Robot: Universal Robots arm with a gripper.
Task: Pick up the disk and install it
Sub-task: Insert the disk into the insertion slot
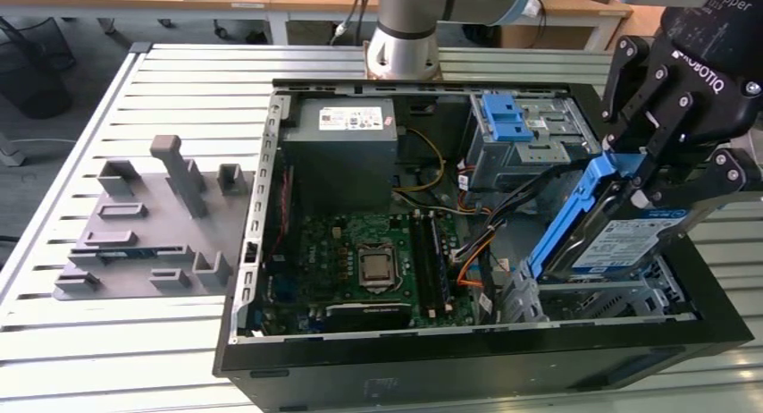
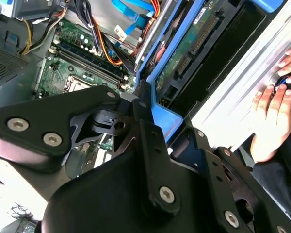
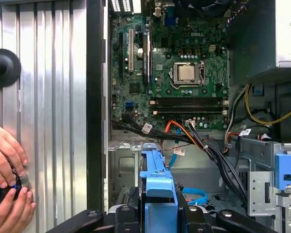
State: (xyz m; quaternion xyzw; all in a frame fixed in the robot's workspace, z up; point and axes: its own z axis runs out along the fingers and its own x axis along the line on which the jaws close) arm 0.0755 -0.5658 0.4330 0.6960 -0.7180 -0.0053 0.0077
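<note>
The gripper (image 1: pixel 653 176) is holding the disk (image 1: pixel 623 243). Its two fingers are pressing on the upper end, across the blue bracket (image 1: pixel 570 218), so the jaws are standing just as wide as the drive with its bracket. The disk is hanging tilted, with its label side turned to the exterior camera. Its lower end is reaching down to the metal drive cage (image 1: pixel 596 301) in the near corner of the open computer case (image 1: pixel 477 358). I cannot tell whether this end is touching the cage or is just above it. I am judging that the tilt is bringing the bracket into line with the cage opening, and that the grip at the top is leaving the lower end free to enter.

A bundle of cables (image 1: pixel 501 207) is lying just beside the disk. The motherboard (image 1: pixel 370 252) is sitting in the middle of the case, and the grey power supply box (image 1: pixel 346 136) is standing at the far end, with a blue latch piece (image 1: pixel 507 118) near it. On the slatted table (image 1: pixel 179 73), at the exterior view's left, a grey fixture plate (image 1: pixel 143 239) is resting well apart from the case.

The exterior view is giving the label and the whole tilt. The second wrist view is giving the other face of the disk, a green circuit board (image 2: pixel 194 43), and a person's hand (image 2: pixel 274 107) beside the case. The first wrist view is looking along the bracket's edge, and there both hands of the person are lying on the table around a small dark object (image 3: pixel 4 187).
</note>
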